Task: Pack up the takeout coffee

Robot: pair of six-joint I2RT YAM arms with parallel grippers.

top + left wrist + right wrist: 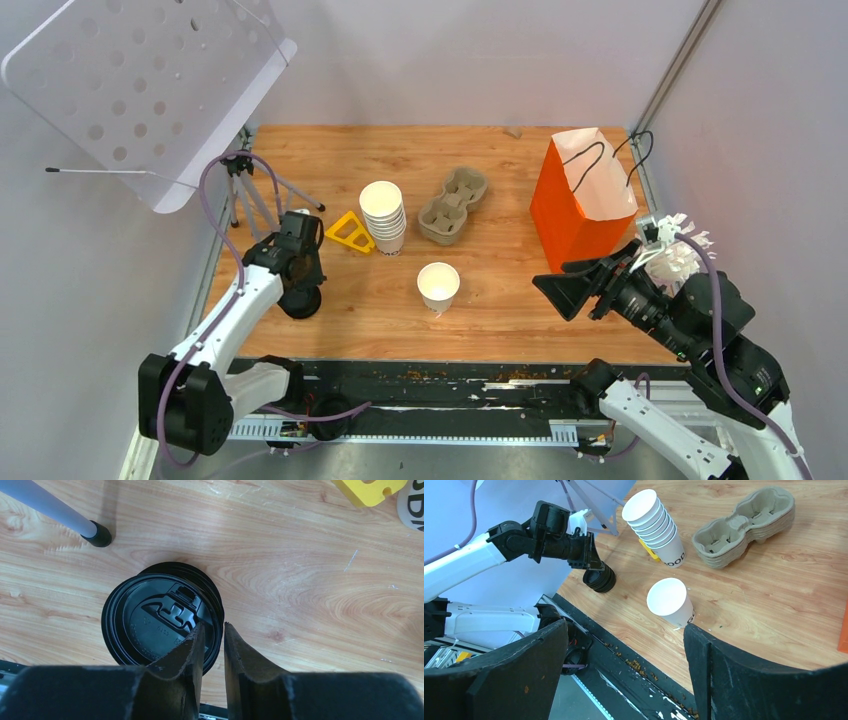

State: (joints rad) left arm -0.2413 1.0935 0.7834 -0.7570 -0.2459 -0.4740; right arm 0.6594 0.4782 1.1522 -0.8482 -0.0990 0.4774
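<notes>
Wood-grain tabletop (500, 300), pale and lightly scuffed. The takeout cup (438, 285) is smooth white paper. It stands upright near the table's middle with its round mouth open, and the right wrist view shows dark lettering low on its side. It stands apart from everything else.

Behind it is a nested cup stack (384, 215), also white paper with dark print, leaning slightly. Touching or just beside the stack's left side is a yellow plastic wedge (349, 232) with cut-outs. To the stack's right lie the pulp carriers (453, 204), grey-brown moulded fibre with two wells, several nested. An orange paper bag (570, 220) stands far right, with a white lining and black cord handles.

The left gripper (214, 627) is low at the table's left, over the black lids (150, 620). These are glossy ribbed plastic discs in a short stack, with a raised sip tab on the top one. Its fingers are narrowed to a slit at the top lid's rim, but I cannot tell if the rim is pinched. A grey tripod leg (55, 510) with a rubber foot is planted near the lids.

The right gripper (560, 290) is raised at the table's right, jaws spread wide and holding nothing, with its matte black fingers angled toward the cup.
</notes>
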